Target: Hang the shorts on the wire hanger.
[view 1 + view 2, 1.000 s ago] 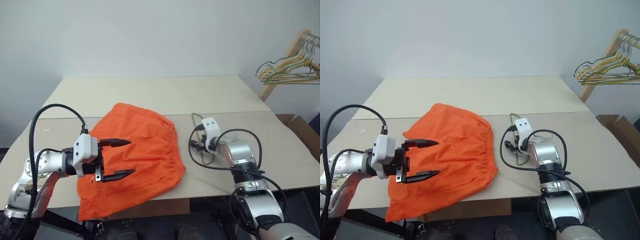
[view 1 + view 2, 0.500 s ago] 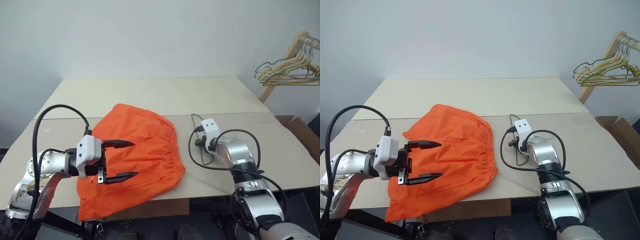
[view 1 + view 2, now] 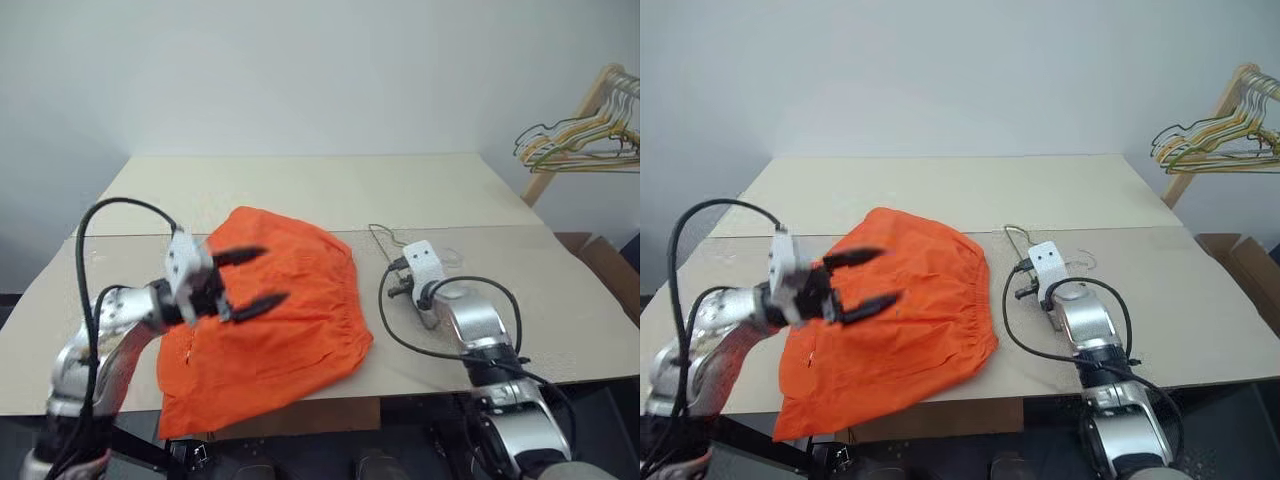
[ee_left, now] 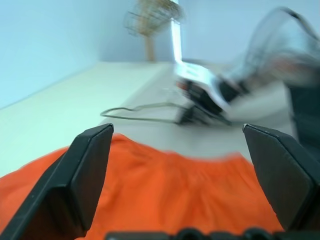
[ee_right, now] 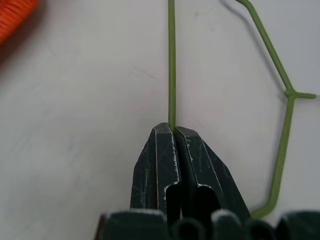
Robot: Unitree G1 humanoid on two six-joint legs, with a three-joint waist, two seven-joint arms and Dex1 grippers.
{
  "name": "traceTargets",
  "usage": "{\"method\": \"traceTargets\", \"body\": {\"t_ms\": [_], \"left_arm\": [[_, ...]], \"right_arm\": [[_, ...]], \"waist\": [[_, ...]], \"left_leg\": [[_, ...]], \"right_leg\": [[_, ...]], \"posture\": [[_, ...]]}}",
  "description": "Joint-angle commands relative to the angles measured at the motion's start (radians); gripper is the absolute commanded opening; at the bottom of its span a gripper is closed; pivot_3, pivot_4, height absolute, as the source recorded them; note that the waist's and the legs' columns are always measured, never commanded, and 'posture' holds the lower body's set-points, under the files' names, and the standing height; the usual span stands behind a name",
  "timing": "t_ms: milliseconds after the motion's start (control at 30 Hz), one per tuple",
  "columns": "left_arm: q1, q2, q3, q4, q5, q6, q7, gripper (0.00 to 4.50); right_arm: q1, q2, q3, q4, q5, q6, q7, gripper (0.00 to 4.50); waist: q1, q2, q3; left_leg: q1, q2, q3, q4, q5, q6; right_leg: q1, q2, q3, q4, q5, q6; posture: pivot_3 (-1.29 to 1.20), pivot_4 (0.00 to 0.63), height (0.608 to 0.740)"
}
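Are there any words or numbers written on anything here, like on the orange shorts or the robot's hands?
No readable text anywhere.
The shorts: plain orange, no label or print showing.
The wire hanger: bare wire, nothing written.
The left gripper and right gripper: plain black fingers, no markings to read.
The table: blank.

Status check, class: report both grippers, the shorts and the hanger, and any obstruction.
Right gripper shut on the wire hanger. Left gripper open above the shorts. Shorts flat on the table, nothing blocking.
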Motion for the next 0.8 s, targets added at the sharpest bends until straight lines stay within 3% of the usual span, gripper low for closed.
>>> {"method": "traceTargets", "body": {"t_ms": [33,167,233,567,767,800], "left_arm": [[-0.112,-0.088,0.080,0.056,-0.158,0.187,0.194,4.50],[-0.225,-0.208,0.188,0.152,-0.404,0.335,0.335,4.50],[-0.263,-0.239,0.198,0.177,-0.450,0.366,0.378,4.50],[-0.326,-0.322,0.169,0.160,-0.515,0.368,0.427,4.50],[-0.330,-0.351,0.179,0.144,-0.516,0.332,0.455,4.50],[-0.336,-0.359,0.185,0.154,-0.516,0.317,0.459,4.32]], "right_arm": [[-0.003,-0.012,-0.017,-0.225,-0.008,-0.094,-0.017,0.02],[0.071,0.011,-0.002,-0.370,-0.016,-0.326,-0.034,0.02],[0.104,0.012,0.021,-0.410,-0.020,-0.437,-0.019,0.02],[0.203,0.026,0.164,-0.429,-0.115,-0.875,-0.017,0.02],[0.209,0.028,0.204,-0.395,-0.152,-0.992,0.002,0.02],[0.206,0.028,0.210,-0.384,-0.160,-1.006,0.004,0.00]], "waist": [[-0.011,0.001,0.001],[-0.027,0.001,0.001],[-0.029,0.001,0.001],[-0.029,0.001,0.001],[-0.028,0.001,0.001],[-0.028,0.001,0.001]], "left_leg": [[-0.001,0.000,-0.001,0.000,0.000,0.000],[-0.004,0.000,-0.004,0.000,0.000,0.000],[-0.004,0.000,-0.005,0.000,0.000,0.000],[-0.003,-0.002,-0.004,0.000,0.000,-0.001],[-0.002,-0.002,-0.004,0.000,0.000,-0.001],[-0.001,-0.002,-0.004,0.000,0.000,-0.001]], "right_leg": [[-0.001,0.000,0.000,0.000,0.000,0.000],[-0.003,0.000,-0.001,0.000,0.000,0.001],[-0.003,-0.001,-0.001,0.000,0.000,0.001],[-0.002,-0.001,-0.001,-0.001,0.000,0.001],[0.000,-0.001,-0.001,-0.001,0.000,0.000],[0.000,-0.001,-0.001,-0.001,0.000,0.000]], "posture": [[-0.06,0.000,0.740],[-0.07,0.000,0.740],[-0.07,0.000,0.740],[-0.08,0.000,0.740],[-0.08,0.000,0.740],[-0.08,0.000,0.740]]}}
